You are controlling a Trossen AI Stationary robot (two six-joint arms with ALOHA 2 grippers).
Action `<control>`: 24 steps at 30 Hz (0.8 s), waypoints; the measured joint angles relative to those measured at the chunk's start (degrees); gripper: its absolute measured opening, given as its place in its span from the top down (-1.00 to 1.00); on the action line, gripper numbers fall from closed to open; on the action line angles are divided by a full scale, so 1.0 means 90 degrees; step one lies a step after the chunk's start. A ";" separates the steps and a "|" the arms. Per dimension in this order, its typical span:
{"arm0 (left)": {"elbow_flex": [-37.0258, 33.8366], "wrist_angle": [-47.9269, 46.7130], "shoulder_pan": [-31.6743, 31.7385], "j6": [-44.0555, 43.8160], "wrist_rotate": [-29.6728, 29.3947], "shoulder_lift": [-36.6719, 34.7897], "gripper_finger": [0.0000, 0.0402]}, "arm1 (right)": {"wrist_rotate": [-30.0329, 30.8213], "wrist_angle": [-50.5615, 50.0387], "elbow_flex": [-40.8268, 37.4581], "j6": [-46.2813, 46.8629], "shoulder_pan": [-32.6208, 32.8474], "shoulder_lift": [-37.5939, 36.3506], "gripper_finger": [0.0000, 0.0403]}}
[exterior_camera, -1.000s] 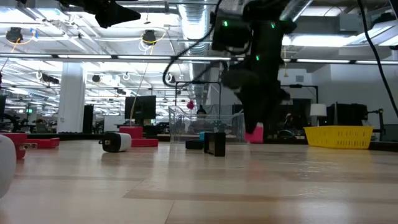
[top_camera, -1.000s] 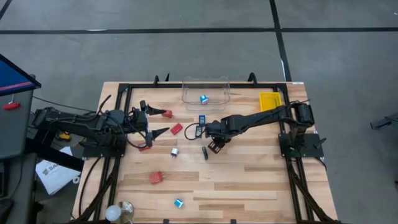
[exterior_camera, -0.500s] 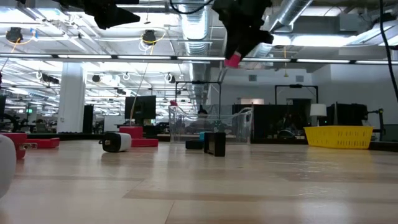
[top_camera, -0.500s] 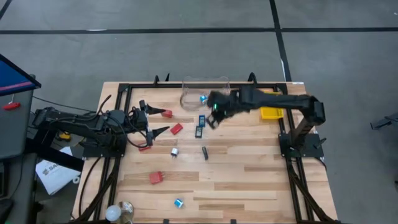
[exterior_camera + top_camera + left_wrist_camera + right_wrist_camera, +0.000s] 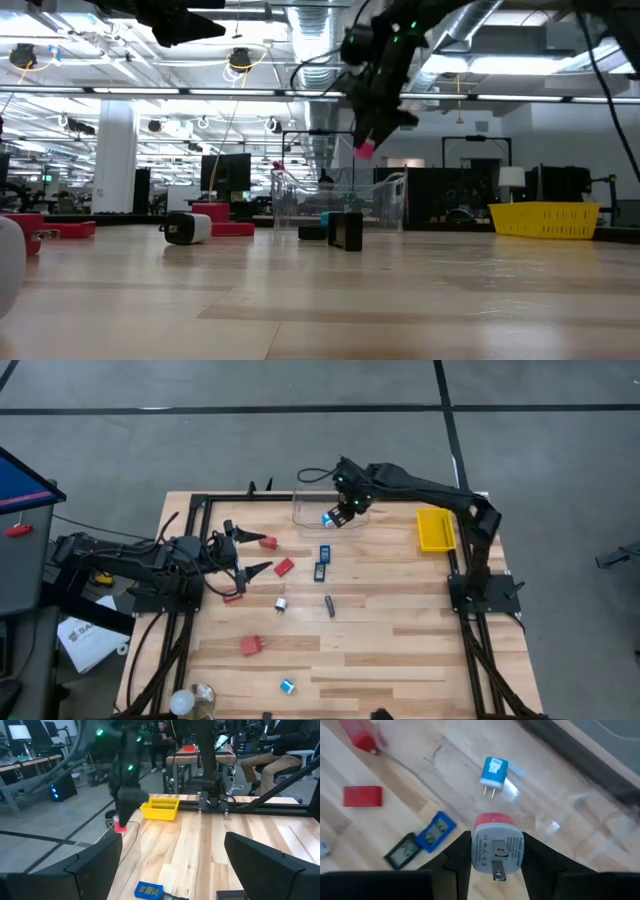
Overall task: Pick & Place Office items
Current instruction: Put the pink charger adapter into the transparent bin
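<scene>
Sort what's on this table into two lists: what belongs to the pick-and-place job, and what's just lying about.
Job items:
- red plug adapter held in the right pincer above the clear tub
- blue plug in the tub
- red blocks
- two flat blue-black rectangles
- dark stick
- blue-and-silver piece

Lying about:
- yellow tray
- white bulb

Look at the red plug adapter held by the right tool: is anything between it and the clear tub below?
Nothing visible blocks it. The right tool holds the red plug adapter above the open-topped clear tub. Only a blue plug adapter lies inside, off to one side.
</scene>
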 joint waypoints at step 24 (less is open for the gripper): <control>0.0000 0.0027 0.0014 0.0077 0.0002 0.0002 -0.74 | 0.0170 -0.2143 0.3732 -0.2317 -0.0561 0.3248 0.37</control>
